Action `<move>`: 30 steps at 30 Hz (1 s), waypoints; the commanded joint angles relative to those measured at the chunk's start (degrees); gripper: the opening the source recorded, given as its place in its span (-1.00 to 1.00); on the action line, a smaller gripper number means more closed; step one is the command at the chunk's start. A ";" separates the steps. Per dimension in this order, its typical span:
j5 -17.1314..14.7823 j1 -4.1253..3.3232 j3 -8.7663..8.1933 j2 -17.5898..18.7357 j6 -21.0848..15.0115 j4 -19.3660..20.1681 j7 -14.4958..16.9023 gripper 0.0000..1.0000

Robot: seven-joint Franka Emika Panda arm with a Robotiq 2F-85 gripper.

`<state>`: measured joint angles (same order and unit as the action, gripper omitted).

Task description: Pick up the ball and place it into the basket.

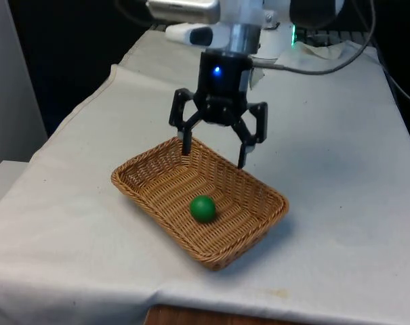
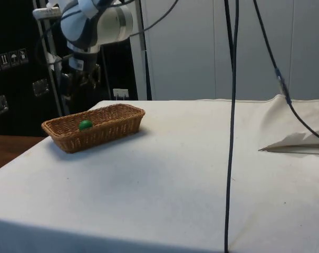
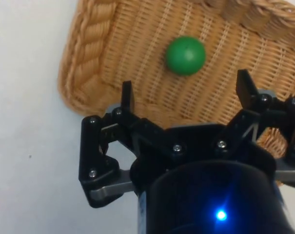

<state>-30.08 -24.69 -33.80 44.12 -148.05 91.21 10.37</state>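
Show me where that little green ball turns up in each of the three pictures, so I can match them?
Front view: the green ball lies on the floor of the wicker basket, below the open gripper.
Side view: the ball peeks over the basket's rim, near its end toward the arm.
Wrist view: the ball sits on the basket's weave, beyond the fingertips.
Shared landmark: the basket.
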 commanded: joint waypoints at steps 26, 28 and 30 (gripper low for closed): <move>16.90 -5.61 0.57 -12.03 9.80 2.92 -12.49 1.00; 17.25 -5.04 1.32 -12.26 10.03 2.58 -12.55 1.00; 18.51 -5.84 0.92 -13.69 11.00 3.32 -13.18 1.00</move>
<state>-11.86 -29.91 -32.31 30.94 -136.99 93.85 -2.58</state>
